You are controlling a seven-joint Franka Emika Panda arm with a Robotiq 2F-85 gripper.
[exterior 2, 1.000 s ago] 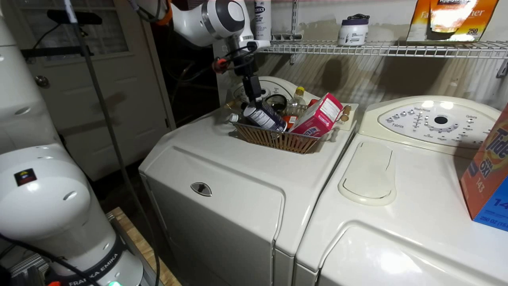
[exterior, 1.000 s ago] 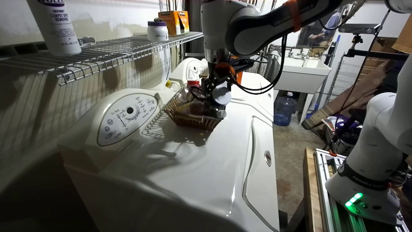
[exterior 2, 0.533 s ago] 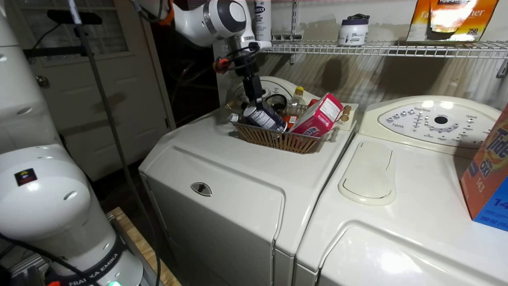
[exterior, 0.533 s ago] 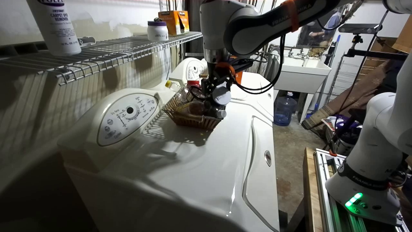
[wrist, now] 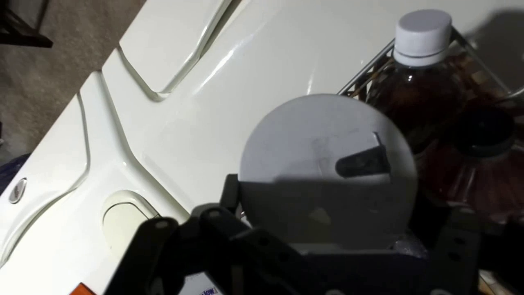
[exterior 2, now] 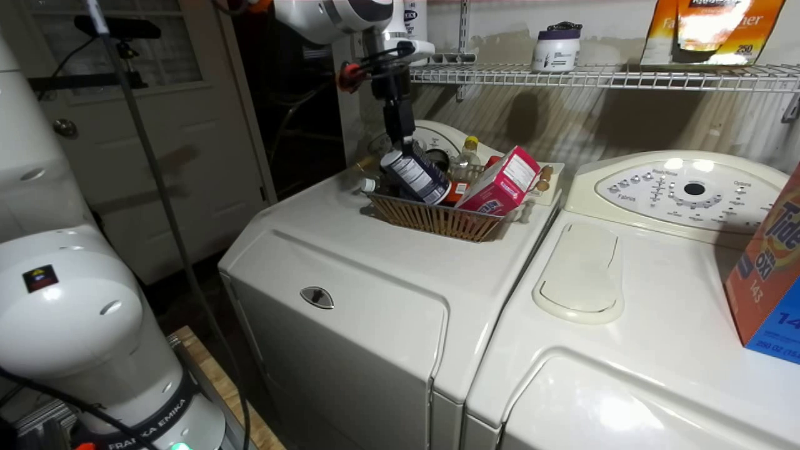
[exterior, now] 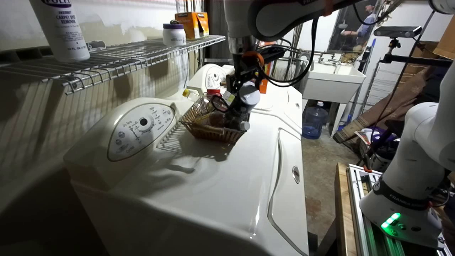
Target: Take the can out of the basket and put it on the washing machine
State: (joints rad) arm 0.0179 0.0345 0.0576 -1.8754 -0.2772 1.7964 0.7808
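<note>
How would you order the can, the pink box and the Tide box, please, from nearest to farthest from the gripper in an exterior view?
1. Can: tilted, held in the gripper.
2. Pink box: tilted in the basket, right side.
3. Tide box: at the view's right edge, outside the basket.

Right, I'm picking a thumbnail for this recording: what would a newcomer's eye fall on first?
Probably the can, held tilted by the gripper at the basket, its white end filling the middle of the wrist view. In an exterior view, the pink box leaning in that basket would likely come next, then the orange-and-blue Tide box at the right edge.
</note>
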